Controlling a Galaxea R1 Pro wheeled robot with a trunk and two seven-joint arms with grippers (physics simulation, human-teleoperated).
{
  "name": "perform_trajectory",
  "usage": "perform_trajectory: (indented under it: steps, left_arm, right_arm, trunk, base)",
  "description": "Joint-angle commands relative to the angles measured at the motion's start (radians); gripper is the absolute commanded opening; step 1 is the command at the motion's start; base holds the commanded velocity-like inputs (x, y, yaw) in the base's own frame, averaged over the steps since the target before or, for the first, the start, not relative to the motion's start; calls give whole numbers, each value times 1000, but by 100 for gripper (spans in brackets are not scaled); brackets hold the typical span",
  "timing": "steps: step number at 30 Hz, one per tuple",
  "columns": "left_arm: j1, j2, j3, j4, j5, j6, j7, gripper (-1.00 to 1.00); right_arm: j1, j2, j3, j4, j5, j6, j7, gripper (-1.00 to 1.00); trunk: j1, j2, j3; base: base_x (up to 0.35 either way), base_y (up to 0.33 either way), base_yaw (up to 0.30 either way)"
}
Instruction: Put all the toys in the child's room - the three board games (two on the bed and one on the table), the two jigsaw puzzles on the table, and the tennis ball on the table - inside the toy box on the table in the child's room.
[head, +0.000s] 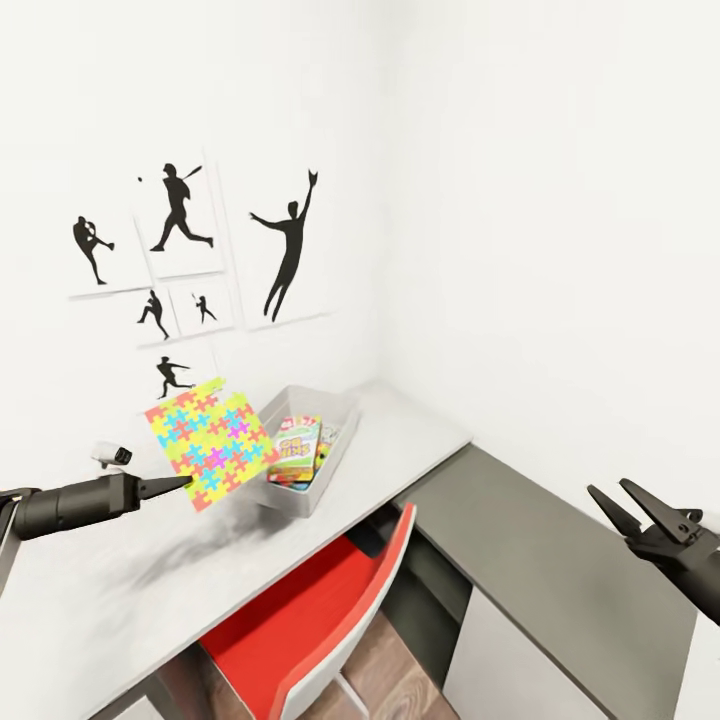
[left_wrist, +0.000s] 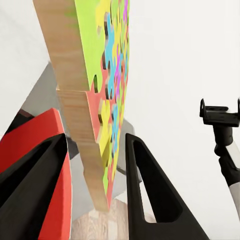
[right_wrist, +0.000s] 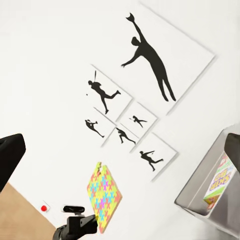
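While left pincer (head: 183, 485) grips jigsaw puzzle (head: 210, 441) | right pincer (head: 618, 501) spread, empty | box print unreadable

Jigsaw puzzle (head: 211, 442) pink-yellow-green-blue mosaic; toy box (head: 335, 462) light grey; chair (head: 300, 620) red.

one jigsaw puzzle (head: 211, 442), one toy box (head: 338, 458), six silhouette prints (head: 184, 222)

The left arm is stretched out level, its gripper (head: 178, 486) clamped on the edge of a jigsaw puzzle (head: 212, 442). The right gripper (head: 612, 498) is held raised, fingers spread apart.
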Motion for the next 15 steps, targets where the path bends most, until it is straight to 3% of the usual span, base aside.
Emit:
perform_trajectory:
  steps: [1, 8, 15]
  left_arm:
    - [0, 0, 0, -1, 0, 11, -4, -100]
    - [0, 0, 0, -2, 0, 10, -4, -100]
    - [0, -1, 0, -2, 0, 10, -4, -100]
  right_arm:
    - [-1, 0, 0, 0, 1, 4, 3, 100]
    - [-1, 0, 0, 0, 1, 4, 3, 100]
    - [-1, 0, 0, 0, 1, 4, 3, 100]
  trunk:
    - [1, -2, -1]
    - [1, -2, 6]
    - [1, -2, 8]
  base:
    - [74, 28, -184]
    - [37, 21, -114]
    - [166, 49, -18]
